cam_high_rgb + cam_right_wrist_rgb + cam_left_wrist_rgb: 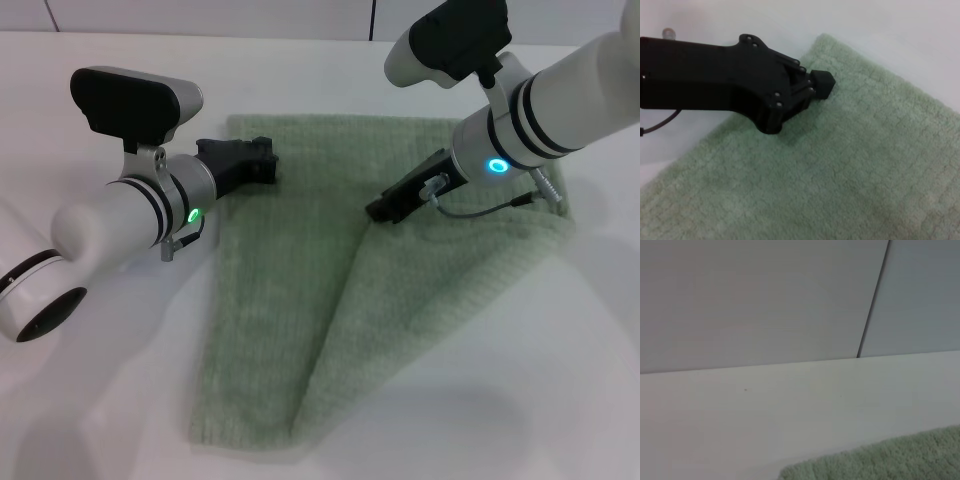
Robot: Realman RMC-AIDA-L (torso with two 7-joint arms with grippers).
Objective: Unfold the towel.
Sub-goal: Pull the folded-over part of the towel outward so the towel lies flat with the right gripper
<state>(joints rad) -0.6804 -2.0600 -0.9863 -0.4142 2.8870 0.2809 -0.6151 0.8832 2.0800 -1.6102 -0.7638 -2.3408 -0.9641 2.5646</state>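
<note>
The pale green towel (290, 300) lies on the white table, with its right part folded over diagonally as a flap (450, 260). My right gripper (382, 210) is at the flap's corner near the towel's middle, closing on it. My left gripper (268, 165) rests shut on the towel close to its far left corner. The right wrist view shows the left gripper (822, 85) lying on the towel (865, 175) near that corner. The left wrist view shows only a towel edge (890, 460), bare table and the wall.
The white table (120, 400) surrounds the towel. A wall (765, 300) with a dark seam stands behind the table's far edge.
</note>
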